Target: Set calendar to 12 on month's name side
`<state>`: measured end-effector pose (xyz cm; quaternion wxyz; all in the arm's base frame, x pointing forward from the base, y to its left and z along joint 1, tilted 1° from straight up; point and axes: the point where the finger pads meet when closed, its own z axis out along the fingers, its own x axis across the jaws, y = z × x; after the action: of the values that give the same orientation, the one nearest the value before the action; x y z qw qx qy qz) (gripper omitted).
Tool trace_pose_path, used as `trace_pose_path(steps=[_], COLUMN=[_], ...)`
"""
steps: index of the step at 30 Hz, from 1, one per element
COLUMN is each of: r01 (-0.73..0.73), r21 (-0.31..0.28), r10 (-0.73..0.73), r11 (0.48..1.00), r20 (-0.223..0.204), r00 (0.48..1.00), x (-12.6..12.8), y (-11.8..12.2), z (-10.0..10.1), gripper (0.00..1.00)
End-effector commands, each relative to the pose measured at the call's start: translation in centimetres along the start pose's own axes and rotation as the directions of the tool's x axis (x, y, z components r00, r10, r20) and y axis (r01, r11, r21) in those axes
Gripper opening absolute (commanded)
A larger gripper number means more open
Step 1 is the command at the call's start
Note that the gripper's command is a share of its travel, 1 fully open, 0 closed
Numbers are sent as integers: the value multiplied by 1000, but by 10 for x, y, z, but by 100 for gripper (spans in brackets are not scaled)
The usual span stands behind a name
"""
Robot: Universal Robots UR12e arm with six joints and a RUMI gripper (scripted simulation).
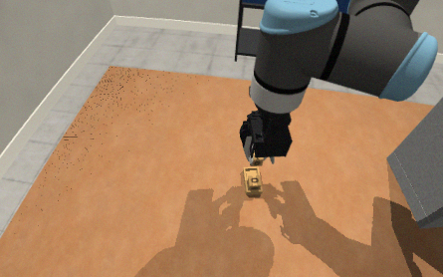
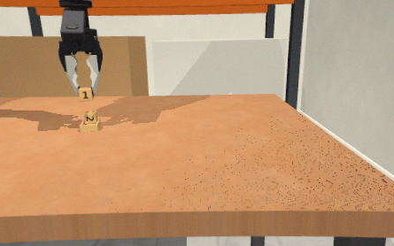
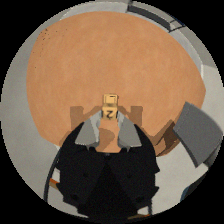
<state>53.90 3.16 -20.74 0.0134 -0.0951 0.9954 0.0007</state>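
Note:
My gripper (image 1: pixel 258 160) (image 2: pixel 85 94) (image 3: pixel 109 111) is shut on a small wooden cube (image 2: pixel 85 94) (image 1: pixel 257 159) and holds it in the air a little above the tray. In the exterior view the face of this cube shows an upright 1. The small wooden tray (image 1: pixel 247 188) (image 2: pixel 89 128) (image 3: pixel 110 97) stands on the orange table (image 1: pixel 124 164) (image 2: pixel 199 155) right below. The other cube (image 1: pixel 254 178) (image 2: pixel 90 118) sits in the tray, and its 2 lies on its side in the exterior view. The month's name cannot be made out.
A grey box (image 1: pixel 433 164) (image 3: pixel 197 132) stands at the table's right side. A blue-framed rack (image 1: pixel 244 30) stands behind the table. A grey panel (image 2: pixel 359 66) rises along the right edge in the exterior view.

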Motion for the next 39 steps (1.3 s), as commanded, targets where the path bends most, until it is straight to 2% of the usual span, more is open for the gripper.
trace_pose_path(steps=[1,8,23,29,35,38,39], r01=[0,0,-19,-151,-346,-355,-400], r21=[-1,-1,-1,0,0,0,0], r10=[0,0,19,151,346,355,400], r11=[1000,1000,1000,989,938,935,916], r20=[-1,-1,-1,-1,-1,-1,-1], r00=[1000,1000,1000,989,938,935,916], x=[0,0,0,-1,-1,-1,-1], y=[0,0,-2,-14,-31,-32,-36], z=[-25,-32,-32,-30,-29,-29,-28], gripper=[10,10,10,10,10,10,10])
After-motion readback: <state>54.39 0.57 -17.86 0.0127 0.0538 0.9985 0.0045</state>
